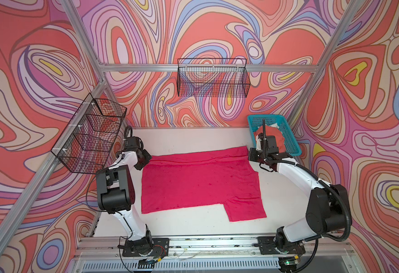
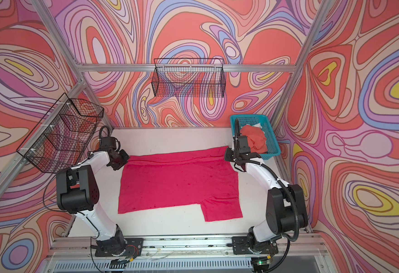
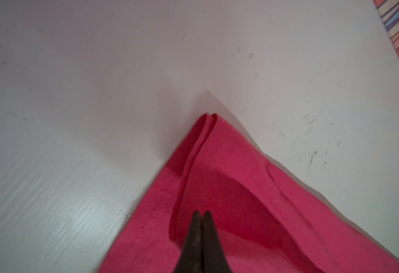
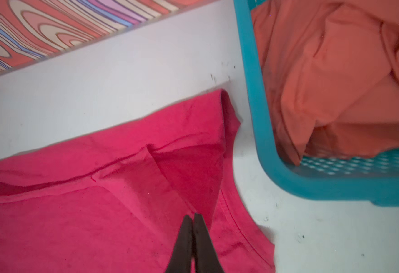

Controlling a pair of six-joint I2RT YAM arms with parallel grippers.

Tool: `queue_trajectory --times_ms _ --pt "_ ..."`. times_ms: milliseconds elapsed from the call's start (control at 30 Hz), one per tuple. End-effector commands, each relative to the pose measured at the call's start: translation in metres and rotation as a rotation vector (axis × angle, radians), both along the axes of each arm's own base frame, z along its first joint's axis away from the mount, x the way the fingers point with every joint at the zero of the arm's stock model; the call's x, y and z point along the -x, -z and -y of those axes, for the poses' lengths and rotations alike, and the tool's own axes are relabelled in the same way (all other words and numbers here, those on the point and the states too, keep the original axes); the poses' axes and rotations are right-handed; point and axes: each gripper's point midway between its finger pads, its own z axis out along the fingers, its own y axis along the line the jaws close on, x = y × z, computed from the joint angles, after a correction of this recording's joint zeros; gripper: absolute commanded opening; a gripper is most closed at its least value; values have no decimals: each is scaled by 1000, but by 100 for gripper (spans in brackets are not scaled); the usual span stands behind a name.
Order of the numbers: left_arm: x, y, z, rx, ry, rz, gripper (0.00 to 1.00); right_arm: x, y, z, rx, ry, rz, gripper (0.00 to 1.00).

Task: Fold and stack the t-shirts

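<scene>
Evidently gripping, the left end effector (image 3: 202, 212) had its jaws pressed together on a raised pinch of cloth at the far-left corner of the magenta t-shirt (image 1: 200, 186). The right end effector (image 4: 193, 215) was likewise closed on a tented fold at the far-right corner, close to the stitched edge. Between them the shirt lay spread nearly flat across the middle of the counter (image 1: 193, 136), with one sleeve projecting at the near right. The coral t-shirt (image 4: 335, 82) lay crumpled in the teal basket (image 4: 252, 94) at the far right. The basket's rim stood just beside the gripped corner but apart from the cloth.

The step in hand was judged to be folding the far edge toward the near hem. Done well, both corners would rise together and level, with the edge kept taut between them. They would then travel nearward and settle edge upon edge. Both pinches looked shallow, so a slow pull would guard against slipping. The right arm would need to lift clear of the basket rim.
</scene>
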Motion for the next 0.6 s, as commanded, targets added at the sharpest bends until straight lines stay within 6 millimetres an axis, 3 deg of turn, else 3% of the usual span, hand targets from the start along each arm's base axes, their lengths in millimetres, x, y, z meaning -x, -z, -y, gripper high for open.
queue_trajectory --times_ms 0,433,567 --pt "12 0 -5 -27 -17 -24 0 5 3 0 -4 14 12 0" --pt "23 -8 -12 -78 -40 -30 0 13 8 5 15 22 1 0" --pt "29 0 -10 -70 -33 -65 0 17 16 6 26 21 -17 0"
